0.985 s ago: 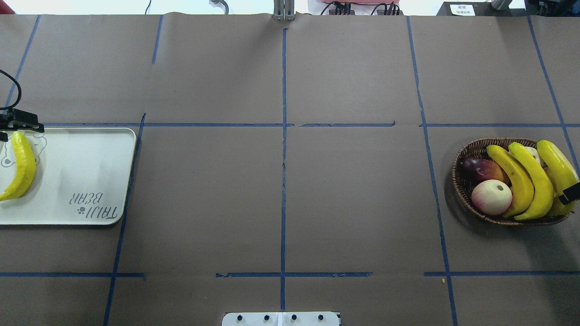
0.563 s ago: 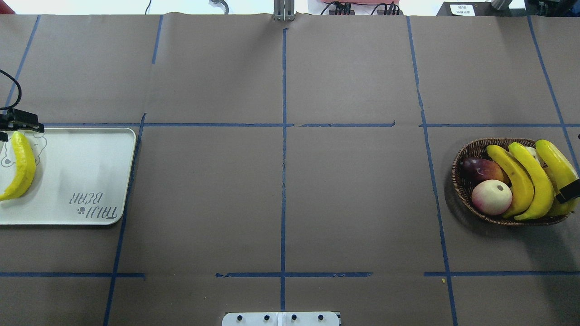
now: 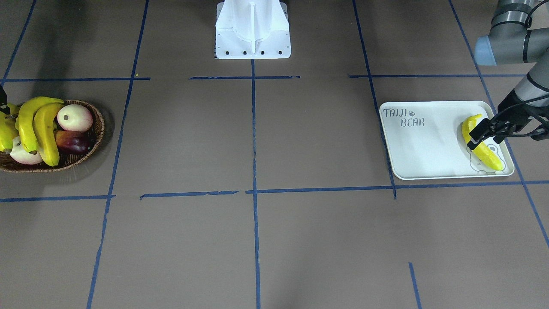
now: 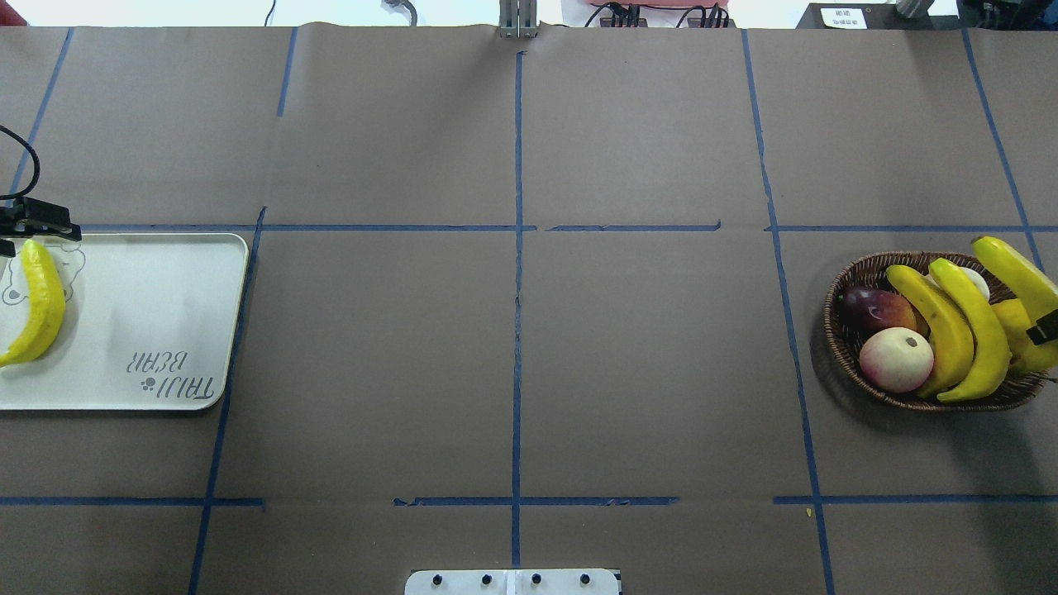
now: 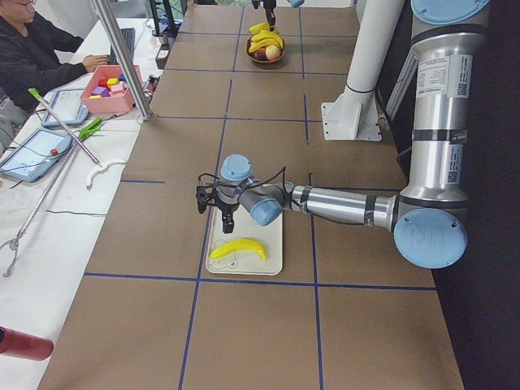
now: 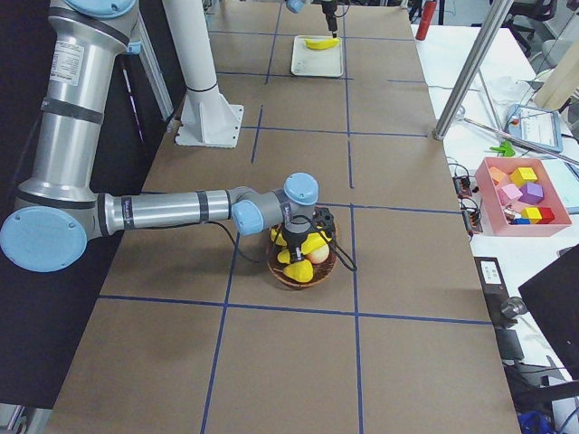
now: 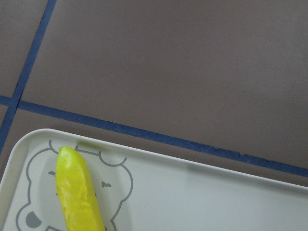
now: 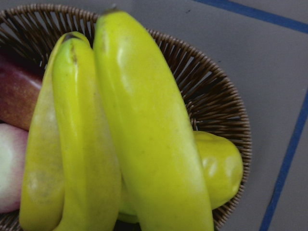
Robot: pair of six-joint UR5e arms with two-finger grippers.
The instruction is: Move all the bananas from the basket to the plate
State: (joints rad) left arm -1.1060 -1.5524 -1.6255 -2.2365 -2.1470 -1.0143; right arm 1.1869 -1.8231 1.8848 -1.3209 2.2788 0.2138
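The wicker basket (image 4: 841, 347) sits at the table's right end. Two bananas (image 4: 959, 330) lie in it side by side. My right gripper (image 4: 1043, 327) is shut on a third banana (image 4: 1012, 277) and holds it at the basket's right rim; it fills the right wrist view (image 8: 149, 134). The off-white plate (image 4: 149, 314) lies at the left end with one banana (image 4: 41, 306) on its bear drawing. My left gripper (image 3: 484, 138) hangs open just above that banana, which also shows in the left wrist view (image 7: 79, 192).
The basket also holds a pink-white apple (image 4: 897, 359), a dark red fruit (image 4: 876, 307) and a round yellow fruit (image 8: 219, 163) under the held banana. The robot's white base (image 3: 253, 30) stands at the near edge. Blue tape lines cross the brown table.
My right gripper has closed on the rightmost banana in the basket. The left gripper and the banana on the plate have hardly moved.
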